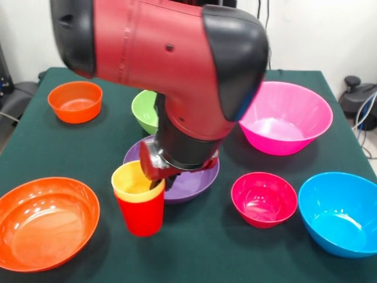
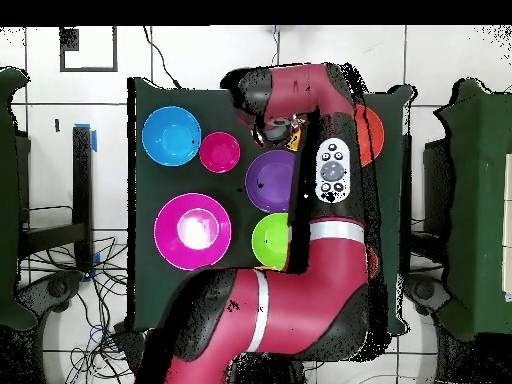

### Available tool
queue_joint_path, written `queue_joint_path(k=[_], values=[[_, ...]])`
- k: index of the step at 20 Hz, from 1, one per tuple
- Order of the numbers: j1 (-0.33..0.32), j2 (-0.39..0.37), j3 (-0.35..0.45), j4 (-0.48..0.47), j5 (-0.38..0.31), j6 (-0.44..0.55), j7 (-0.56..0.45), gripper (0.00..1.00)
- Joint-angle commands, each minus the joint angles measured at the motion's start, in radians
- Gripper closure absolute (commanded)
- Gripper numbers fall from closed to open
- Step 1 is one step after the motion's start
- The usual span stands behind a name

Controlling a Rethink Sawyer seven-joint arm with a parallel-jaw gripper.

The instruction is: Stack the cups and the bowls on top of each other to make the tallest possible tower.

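Yellow cup (image 1: 133,183) sits nested in red cup (image 1: 141,213), upright on green table (image 1: 200,247), just in front of purple bowl (image 1: 191,180). All bowls look empty: big orange bowl (image 1: 44,230), small orange bowl (image 1: 75,101), green bowl (image 1: 144,111), magenta-pink bowl (image 1: 288,118), crimson-pink bowl (image 1: 264,199), blue bowl (image 1: 340,213). Gripper (image 1: 158,184) reaches down at yellow cup's rim; fingers mostly hidden by wrist, can't tell if clenched or released. Arm (image 1: 171,65) covers most of green bowl and rear of purple bowl. Overhead: cups hidden under arm, orange bowls mostly covered.
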Motion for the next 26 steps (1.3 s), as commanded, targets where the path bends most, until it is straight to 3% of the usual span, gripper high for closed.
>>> queue_joint_path(k=[1, 9, 17, 26], values=[[0.065, 0.044, -0.008, -0.052, -0.084, -0.039, -0.015, 1.0], [0.092, 0.067, -0.023, -0.105, -0.083, -0.02, -0.049, 1.0], [0.059, 0.1, 0.013, -0.134, -0.048, -0.018, -0.152, 1.0], [0.056, 0.136, 0.031, -0.199, -0.035, 0.044, -0.176, 1.0]])
